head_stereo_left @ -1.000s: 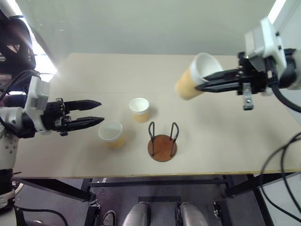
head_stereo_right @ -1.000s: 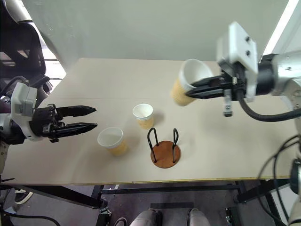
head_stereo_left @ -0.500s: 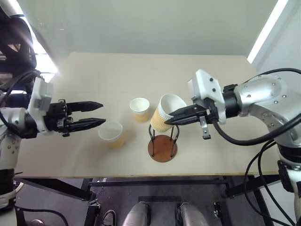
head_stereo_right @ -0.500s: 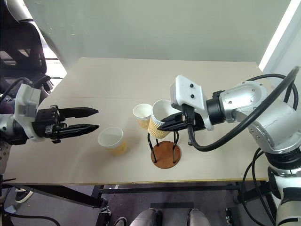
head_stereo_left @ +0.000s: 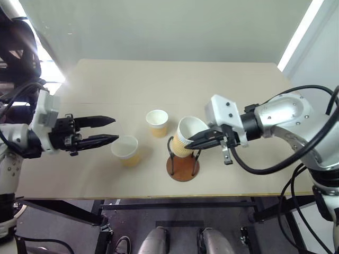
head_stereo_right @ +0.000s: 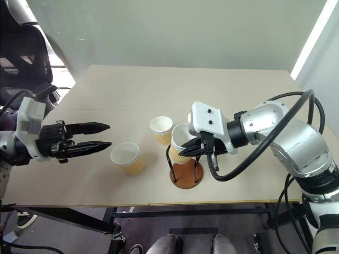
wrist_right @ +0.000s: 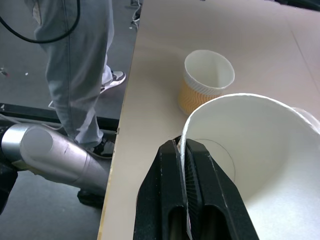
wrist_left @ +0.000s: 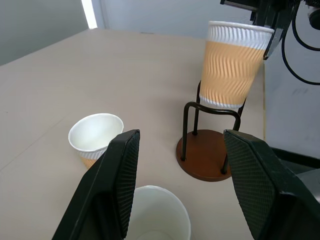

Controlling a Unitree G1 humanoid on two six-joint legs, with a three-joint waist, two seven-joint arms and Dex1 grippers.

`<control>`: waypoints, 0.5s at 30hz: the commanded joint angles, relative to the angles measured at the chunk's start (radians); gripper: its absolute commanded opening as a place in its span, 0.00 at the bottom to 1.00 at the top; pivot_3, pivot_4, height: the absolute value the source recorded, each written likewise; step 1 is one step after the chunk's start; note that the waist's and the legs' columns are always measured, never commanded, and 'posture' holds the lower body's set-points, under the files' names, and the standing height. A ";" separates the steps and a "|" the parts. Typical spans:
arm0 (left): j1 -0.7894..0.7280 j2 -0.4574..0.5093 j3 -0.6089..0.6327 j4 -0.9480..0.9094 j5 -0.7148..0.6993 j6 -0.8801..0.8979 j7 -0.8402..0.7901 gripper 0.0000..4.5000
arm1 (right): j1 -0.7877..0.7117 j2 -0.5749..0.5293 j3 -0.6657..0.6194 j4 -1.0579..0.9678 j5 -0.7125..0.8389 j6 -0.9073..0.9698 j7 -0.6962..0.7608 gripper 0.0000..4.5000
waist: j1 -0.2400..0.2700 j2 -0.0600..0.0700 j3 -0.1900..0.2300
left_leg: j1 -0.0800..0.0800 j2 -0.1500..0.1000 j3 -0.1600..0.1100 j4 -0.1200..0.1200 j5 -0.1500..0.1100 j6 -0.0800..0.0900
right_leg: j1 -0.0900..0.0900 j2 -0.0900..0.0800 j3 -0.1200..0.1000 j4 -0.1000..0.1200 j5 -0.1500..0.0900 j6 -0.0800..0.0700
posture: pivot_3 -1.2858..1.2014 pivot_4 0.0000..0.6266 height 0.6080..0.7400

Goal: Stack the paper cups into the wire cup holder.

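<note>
Pinching cup [head_stereo_left: 186,138] rim over wire holder [head_stereo_left: 183,165], R fingers [wrist_right: 186,170] shut, L fingers [wrist_left: 127,165] open, empty.

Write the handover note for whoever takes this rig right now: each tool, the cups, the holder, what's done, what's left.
Right tool: shut on the rim of a paper cup, cup tilted, its bottom between the wire loops of the wire cup holder, not seated on the base.
Left tool: open, holding nothing, pointing at the nearer loose cup.
Second loose cup upright on the table, behind the holder.
Done: none stacked. Left: seat this cup, then both loose cups.
</note>
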 commanded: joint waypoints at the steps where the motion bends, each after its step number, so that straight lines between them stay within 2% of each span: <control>1: -0.005 0.021 0.034 -0.029 -0.016 0.002 0.002 0.63 | -0.004 -0.002 -0.001 -0.005 -0.025 -0.033 0.004 0.01 | 0.000 0.000 0.000 | 0.000 0.000 0.000 0.000 0.000 0.000 | 0.000 0.000 0.000 0.000 0.000 0.000 | 0.52 0.24 1.00; 15: -0.005 0.018 0.032 -0.028 -0.015 0.001 0.005 0.63 | 0.013 0.003 0.018 0.003 -0.060 -0.071 0.024 0.01 | 0.000 0.000 0.000 | 0.000 0.000 0.000 0.000 0.000 -0.001 | 0.000 0.000 0.000 0.000 0.000 -0.001 | 0.52 0.24 1.00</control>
